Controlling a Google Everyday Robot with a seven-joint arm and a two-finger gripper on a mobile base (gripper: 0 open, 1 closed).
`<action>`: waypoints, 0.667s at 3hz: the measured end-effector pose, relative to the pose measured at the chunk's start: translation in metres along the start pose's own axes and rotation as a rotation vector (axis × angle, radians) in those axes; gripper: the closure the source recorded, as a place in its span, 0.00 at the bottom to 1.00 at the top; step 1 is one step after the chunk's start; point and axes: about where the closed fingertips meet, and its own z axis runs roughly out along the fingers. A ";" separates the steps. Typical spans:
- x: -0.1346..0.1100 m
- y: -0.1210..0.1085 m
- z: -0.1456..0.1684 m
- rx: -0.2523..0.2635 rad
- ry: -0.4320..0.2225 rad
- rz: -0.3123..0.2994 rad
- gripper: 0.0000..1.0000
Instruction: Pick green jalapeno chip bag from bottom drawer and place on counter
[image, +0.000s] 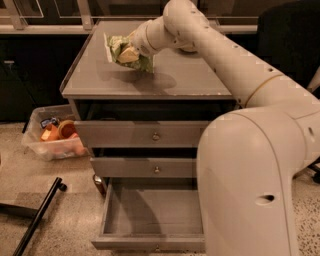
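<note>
The green jalapeno chip bag (121, 52) is crumpled in my gripper (131, 54), which is opening over the left rear part of the counter (170, 80). The bag's lower edge is at or just above the grey top, and I cannot tell whether it touches. My arm reaches in from the right front and covers the counter's right rear corner. The bottom drawer (150, 244) is pulled fully open at the foot of the cabinet, and its tray shows nothing inside.
The two upper grey drawers (145, 135) sit nearly closed, with small knobs. A clear plastic bin (52, 140) with orange items stands on the floor to the left. A black pole (37, 217) lies on the floor at lower left. My arm's large body fills the right foreground.
</note>
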 end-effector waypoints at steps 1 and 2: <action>0.006 0.006 0.015 -0.027 0.041 0.040 0.11; 0.006 0.007 0.015 -0.028 0.043 0.043 0.00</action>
